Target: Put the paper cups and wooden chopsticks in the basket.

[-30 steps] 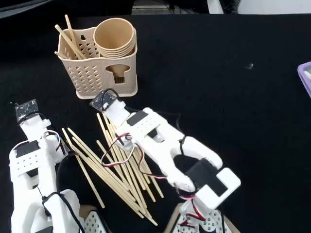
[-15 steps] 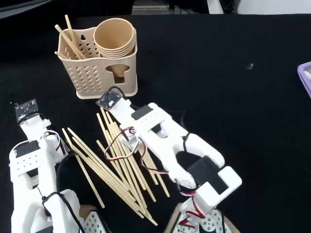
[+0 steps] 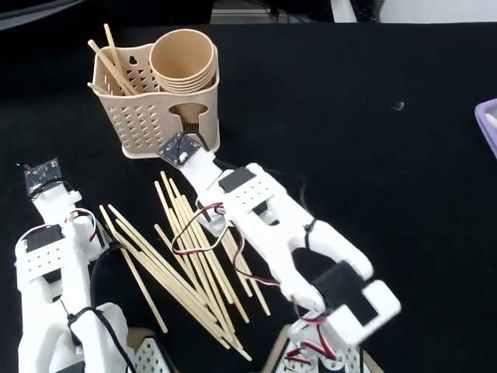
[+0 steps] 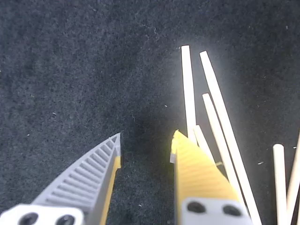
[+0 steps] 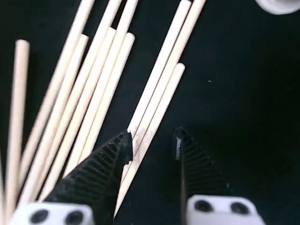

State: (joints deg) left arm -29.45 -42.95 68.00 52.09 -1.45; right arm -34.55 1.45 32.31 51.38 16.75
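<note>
The beige basket (image 3: pixel 159 116) stands at the far left of the black table. A stack of paper cups (image 3: pixel 184 58) fills one compartment and a few wooden chopsticks (image 3: pixel 109 62) lean in the other. Several loose chopsticks (image 3: pixel 194 256) lie fanned out in front of it. My right arm (image 3: pixel 256 210) stretches over that pile, its wrist close to the basket's front wall. My right gripper (image 5: pixel 152 140) is open just above the chopsticks (image 5: pixel 154 98), one running under the gap. My left gripper (image 4: pixel 145 140) is open over bare cloth, with chopstick ends (image 4: pixel 190 89) beside one finger.
My left arm (image 3: pixel 50 256) sits at the near left beside the pile. A purple container edge (image 3: pixel 488 120) shows at the far right. The right half of the black table (image 3: pixel 373 140) is bare cloth.
My right arm has stretched farther along the pile toward the basket, its wrist now almost at the front wall. The left arm and most of the chopsticks have stayed put.
</note>
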